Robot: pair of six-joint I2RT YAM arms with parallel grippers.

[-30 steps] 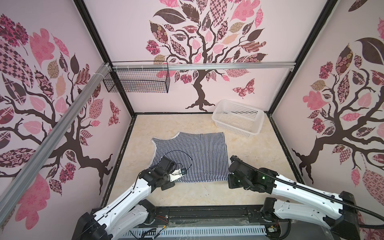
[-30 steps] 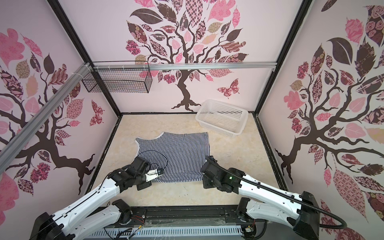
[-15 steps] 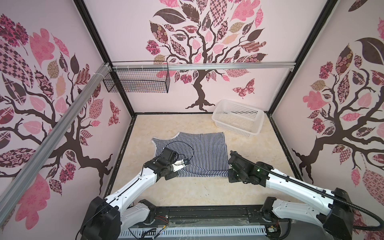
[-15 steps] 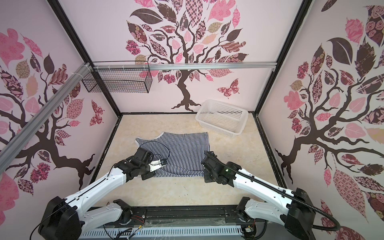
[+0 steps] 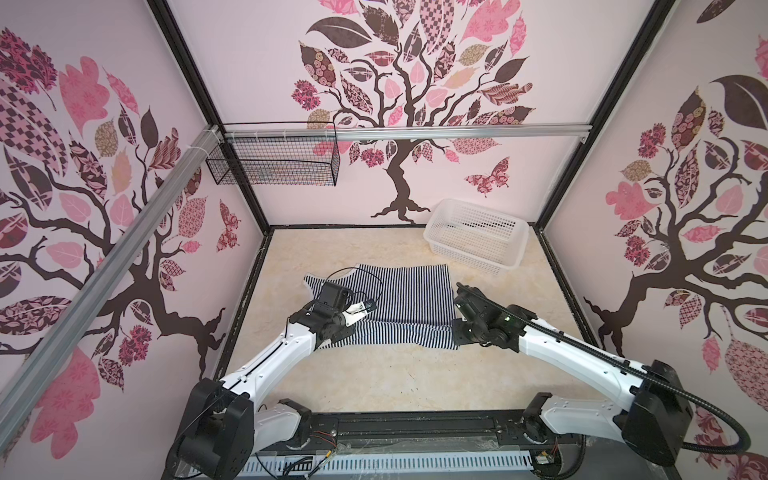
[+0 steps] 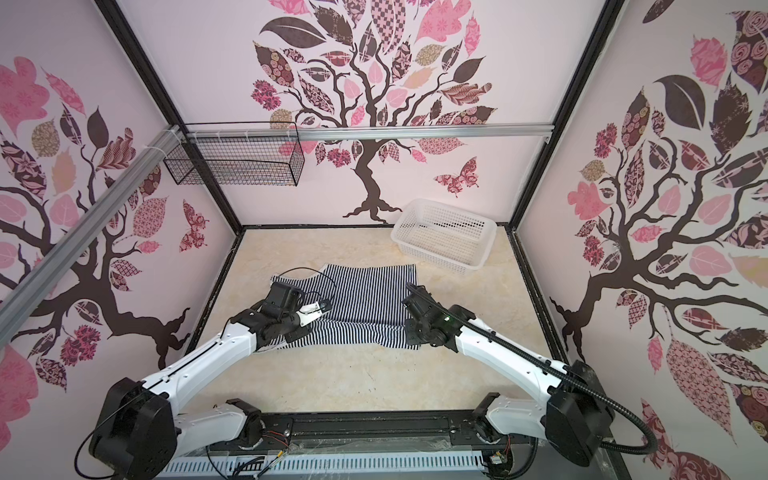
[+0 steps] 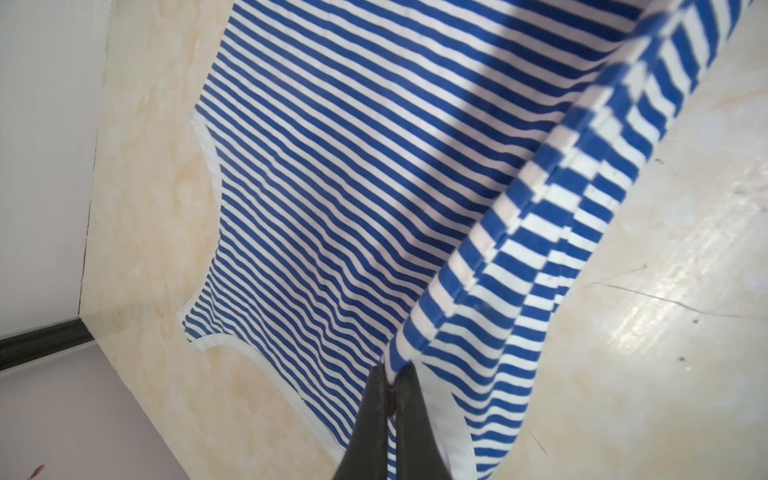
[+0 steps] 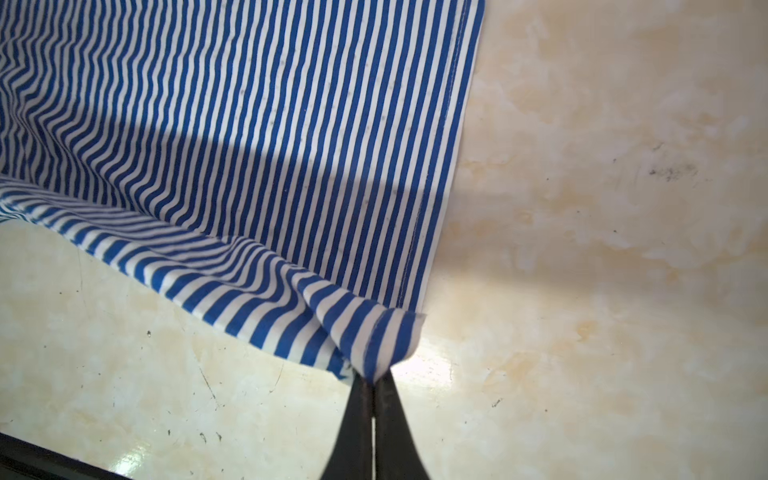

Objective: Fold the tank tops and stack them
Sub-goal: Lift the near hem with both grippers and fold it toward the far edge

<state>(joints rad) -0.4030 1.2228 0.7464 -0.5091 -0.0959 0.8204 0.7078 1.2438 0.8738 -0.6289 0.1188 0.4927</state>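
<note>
One tank top (image 5: 399,286) (image 6: 365,286) in both top views, striped navy and white, spread at the middle of the table (image 5: 395,374), armholes toward the left side and hem toward the right. Lies flat over its far part; rises off the table along the near edge, stretched as a raised band between the two arms. In the left wrist view, left gripper (image 7: 392,370) with jaws pressed together on a thin pinch of that near edge, just beside a white-edged armhole; holds the cloth clear of the table, above the flat stripes beyond. In the right wrist view, right gripper (image 8: 371,376) likewise closed tight, nipping the near hem corner, curled there into a small roll above the table. Throws a dark shadow band across the flat part of the cloth. Farther back, near the far right corner, a white basket (image 5: 473,249), standing on the table apart from the tank top. Up on the back rail, toward the left, a black wire basket (image 5: 274,166).
</note>
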